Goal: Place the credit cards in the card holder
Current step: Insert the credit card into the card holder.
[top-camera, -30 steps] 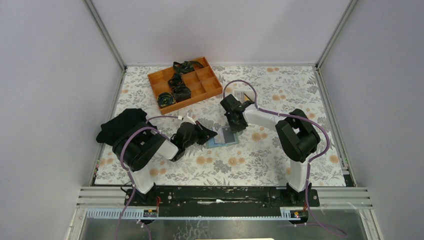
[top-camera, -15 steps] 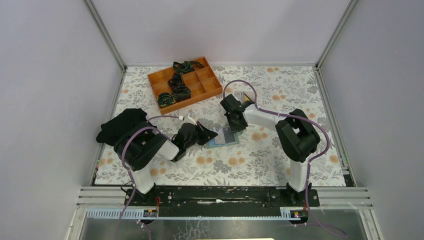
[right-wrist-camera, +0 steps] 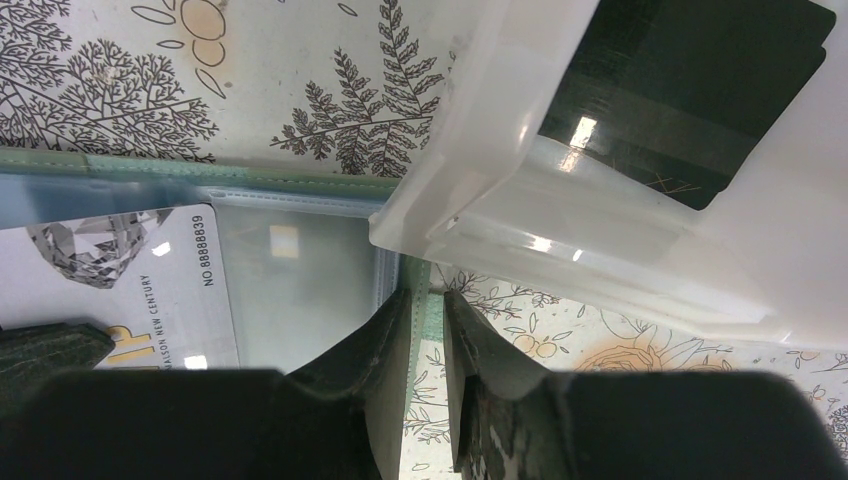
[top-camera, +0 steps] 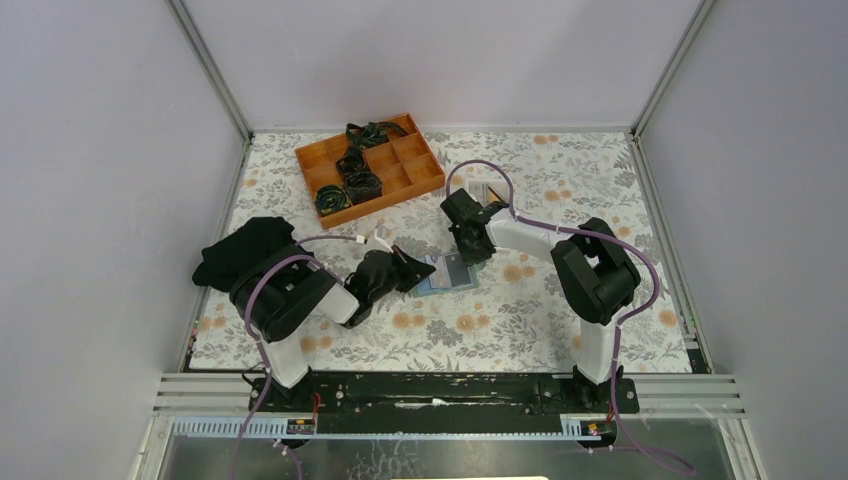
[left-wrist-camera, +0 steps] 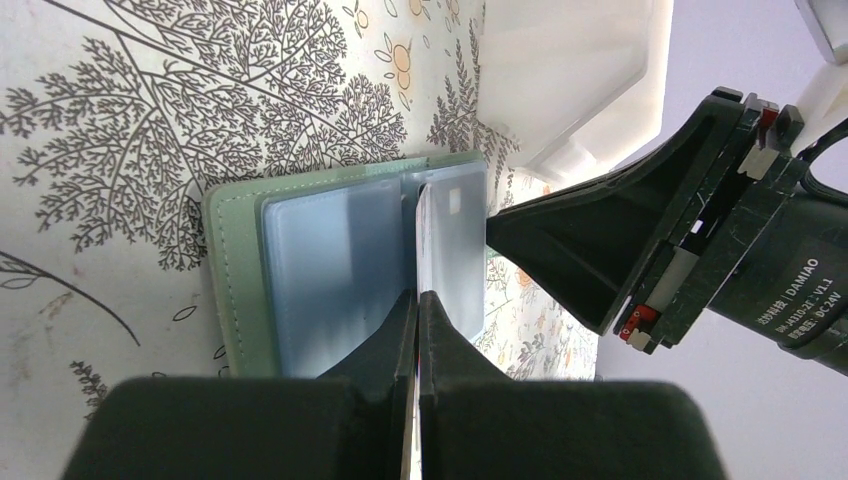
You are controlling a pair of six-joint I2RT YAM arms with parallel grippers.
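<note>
The sage-green card holder (top-camera: 447, 272) lies open on the floral table, its clear sleeves up. My left gripper (left-wrist-camera: 417, 295) is shut on a thin credit card (left-wrist-camera: 419, 230), held edge-on over the holder's (left-wrist-camera: 232, 270) sleeves. This credit card (right-wrist-camera: 130, 280) is silver with printed numbers. My right gripper (right-wrist-camera: 428, 295) stands at the holder's far edge (right-wrist-camera: 200, 163). Its jaws are a narrow gap apart, one finger on the sleeve and the green edge running between them. A black credit card (right-wrist-camera: 690, 80) lies in the white tray (right-wrist-camera: 600, 200).
The white tray (top-camera: 487, 190) sits just behind the right gripper (top-camera: 472, 250), close to the holder. An orange compartment box (top-camera: 370, 168) with dark rolled items stands at the back left. A black cloth (top-camera: 240, 250) lies by the left arm's elbow.
The left arm has crept very slightly toward the holder. The right arm and the holder have not moved.
</note>
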